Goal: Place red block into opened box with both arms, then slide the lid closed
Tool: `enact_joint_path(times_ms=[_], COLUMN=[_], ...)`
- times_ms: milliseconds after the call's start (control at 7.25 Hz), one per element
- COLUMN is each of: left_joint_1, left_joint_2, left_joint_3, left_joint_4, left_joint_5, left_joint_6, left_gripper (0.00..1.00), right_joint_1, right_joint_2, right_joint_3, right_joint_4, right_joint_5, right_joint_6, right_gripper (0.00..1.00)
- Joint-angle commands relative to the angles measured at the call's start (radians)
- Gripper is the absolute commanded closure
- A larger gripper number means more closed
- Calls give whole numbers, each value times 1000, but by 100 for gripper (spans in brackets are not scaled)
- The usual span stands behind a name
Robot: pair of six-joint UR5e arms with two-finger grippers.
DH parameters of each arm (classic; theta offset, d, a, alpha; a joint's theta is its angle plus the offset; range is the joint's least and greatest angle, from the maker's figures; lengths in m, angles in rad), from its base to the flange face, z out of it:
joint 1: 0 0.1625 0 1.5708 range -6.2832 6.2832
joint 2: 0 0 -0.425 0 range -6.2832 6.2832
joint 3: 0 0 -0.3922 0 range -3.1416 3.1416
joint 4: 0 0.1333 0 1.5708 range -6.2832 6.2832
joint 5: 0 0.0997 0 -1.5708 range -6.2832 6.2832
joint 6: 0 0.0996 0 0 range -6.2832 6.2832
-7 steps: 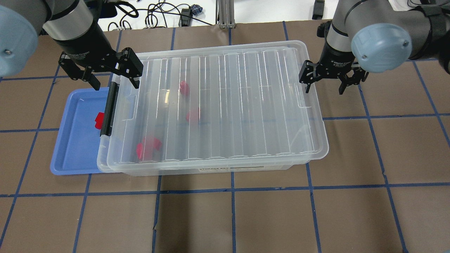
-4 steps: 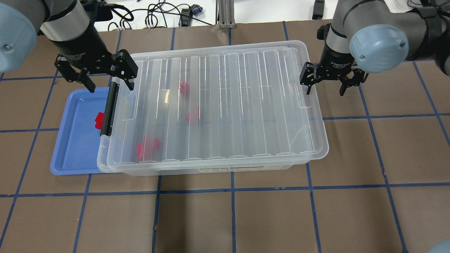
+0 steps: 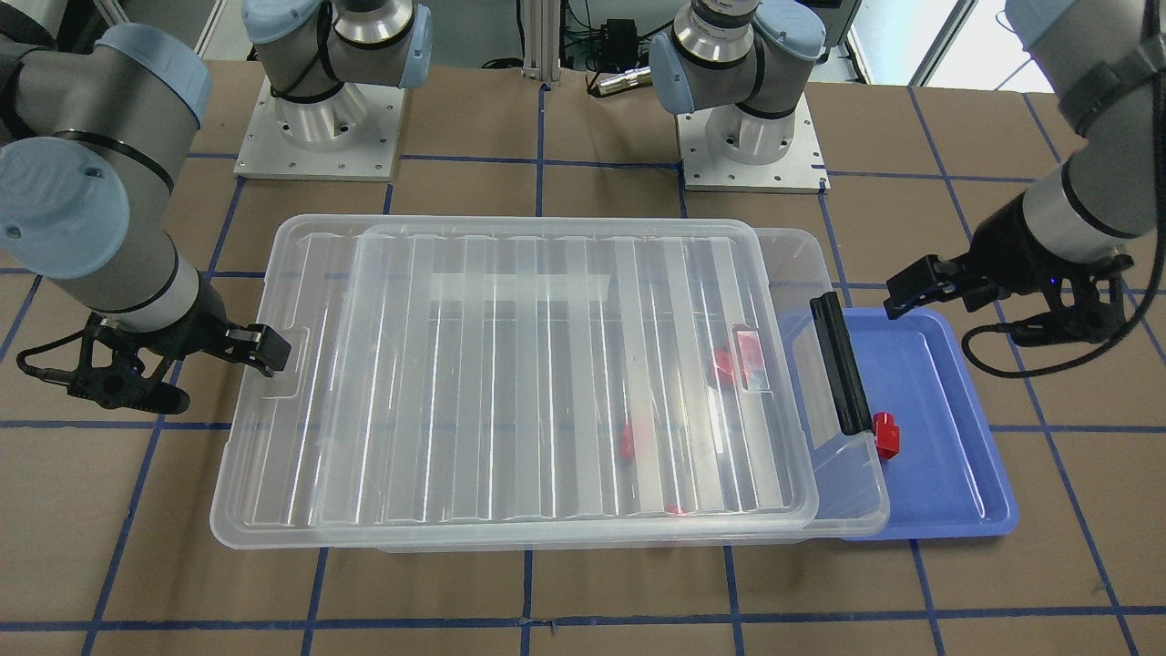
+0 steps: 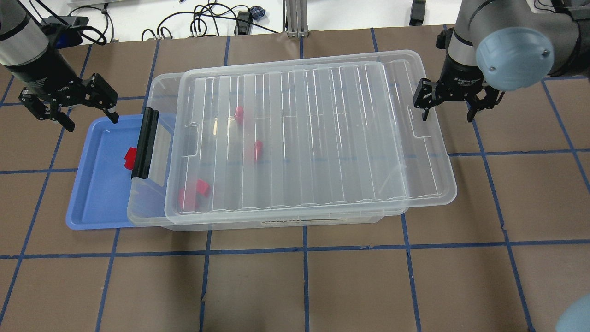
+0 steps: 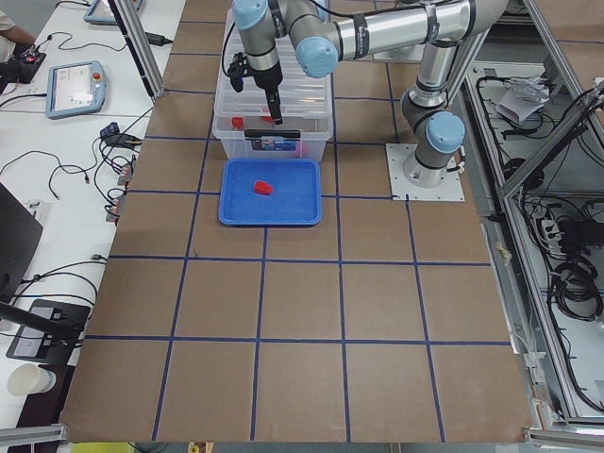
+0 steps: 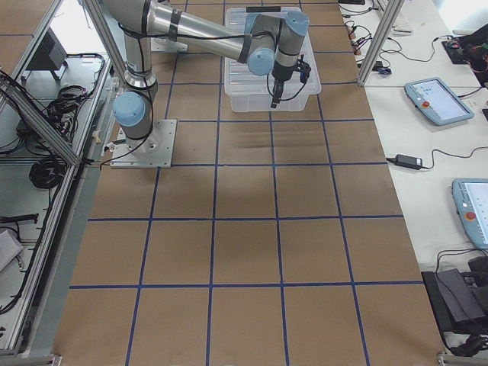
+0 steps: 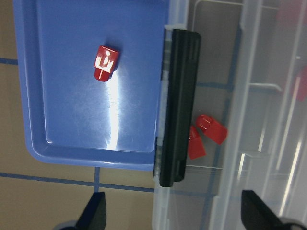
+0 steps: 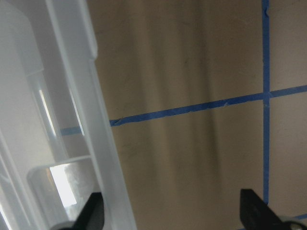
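Saw lid overhanging box at right end. Found left claw gaping above far edge of tray, right claw gaping beside lid. Spotted red block in tray.

Brown table with box and blue tray

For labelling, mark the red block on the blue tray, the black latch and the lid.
red block point(image 7: 106, 63), left wrist view, top face.
black latch point(image 4: 144, 144), overhead view, mid-bar.
lid point(image 4: 299, 138), overhead view, ribbed centre.
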Motion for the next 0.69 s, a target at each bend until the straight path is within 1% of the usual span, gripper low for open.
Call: enact_joint_path(times_ms=[0,276,414,552], left_joint_1=[63,75,89,95], left_joint_2=[-103,-171,-195,-205], left_joint_3=[-13,-28,-58,-83], left_joint_4=[170,190,216,268], left_joint_5=[-68,-62,-55,-55], left_joint_6=[256,337,352,381], left_gripper=[0,0,0,0], right_joint_1=[-51,-112,-135,-155], right_joint_2=[0,1,1,1], right_joint_3=[-4,-4,-5,-8], right_joint_4=[-2,-5,-8,-22], right_joint_5=[-31,-41,-42,-45], right_joint_6=[-18,-146,-180,-231], right_gripper=[0,0,0,0])
